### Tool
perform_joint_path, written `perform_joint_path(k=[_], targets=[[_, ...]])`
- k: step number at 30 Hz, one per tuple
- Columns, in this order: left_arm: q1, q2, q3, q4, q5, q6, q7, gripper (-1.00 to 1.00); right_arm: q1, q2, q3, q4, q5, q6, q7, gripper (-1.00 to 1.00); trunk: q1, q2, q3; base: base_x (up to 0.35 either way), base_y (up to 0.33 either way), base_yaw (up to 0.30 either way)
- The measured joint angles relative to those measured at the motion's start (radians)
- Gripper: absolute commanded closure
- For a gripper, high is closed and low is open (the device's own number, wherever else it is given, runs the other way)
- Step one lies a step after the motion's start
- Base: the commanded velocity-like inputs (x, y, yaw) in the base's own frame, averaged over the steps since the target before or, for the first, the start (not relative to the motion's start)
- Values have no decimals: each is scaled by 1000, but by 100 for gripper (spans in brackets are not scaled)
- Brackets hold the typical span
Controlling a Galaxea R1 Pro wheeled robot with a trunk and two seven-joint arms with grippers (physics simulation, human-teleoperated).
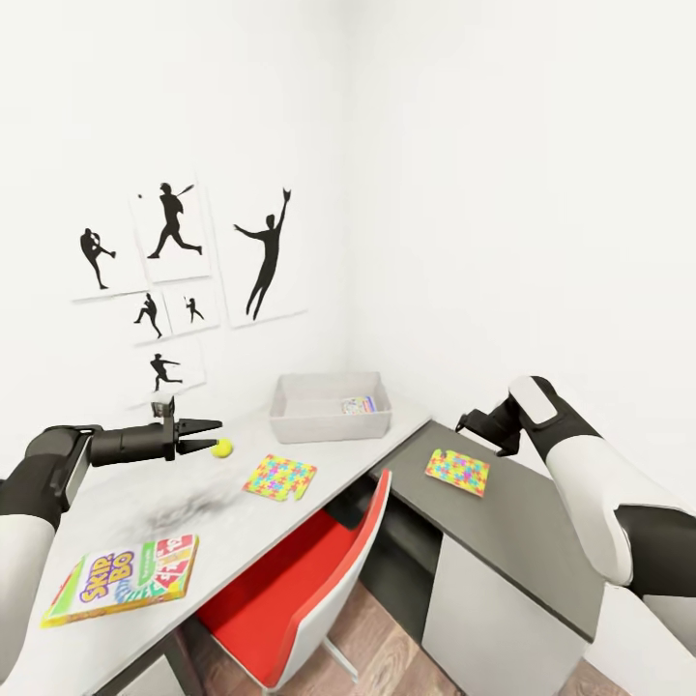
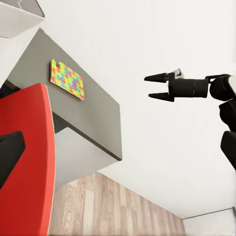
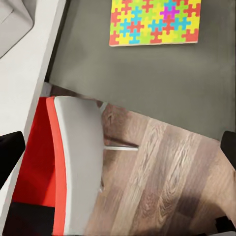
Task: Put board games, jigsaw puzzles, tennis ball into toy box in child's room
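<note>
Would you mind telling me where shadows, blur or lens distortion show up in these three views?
Head view: a smudgy dark shadow lies on the table under the left gripper, and the room's lines bow, wide-angle style. Left wrist view: the right gripper is crisp against a flat, evenly lit wall. Right wrist view: the jigsaw puzzle is sharp; the chair casts only a soft floor shadow.

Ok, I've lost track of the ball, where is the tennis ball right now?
In the head view the tennis ball sits on the pale desk, just off the tips of the left gripper, with a puzzle lying to its right.
</note>
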Motion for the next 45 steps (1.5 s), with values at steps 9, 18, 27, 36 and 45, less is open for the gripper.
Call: perform_joint_path(k=[9, 18, 27, 36, 45], targets=[[0, 0, 0, 0, 0, -8, -1, -100, 4, -1, 0, 0, 0, 0, 0, -100, 0, 0, 1, -22, 15, -277], [0, 0, -1, 0, 0, -12, -1, -100, 6, -2, 0, 0, -1, -4, 0, -100, 0, -1, 8, -1, 0, -257], [0, 0, -2, 0, 0, -12, 0, -100, 6, -1, 0, 0, -1, -5, 0, -100, 0, -1, 18, 0, 0, -247], [3, -2, -5, 0, -6, -38, 2, -100, 28, -9, -2, -30, -3, 20, -4, -100, 0, -1, 26, 0, 0, -180], [10, -2, -6, 0, -8, -62, 1, -100, 149, -12, -12, -160, -8, 69, -4, -100, 0, -1, 27, -4, 1, -245]])
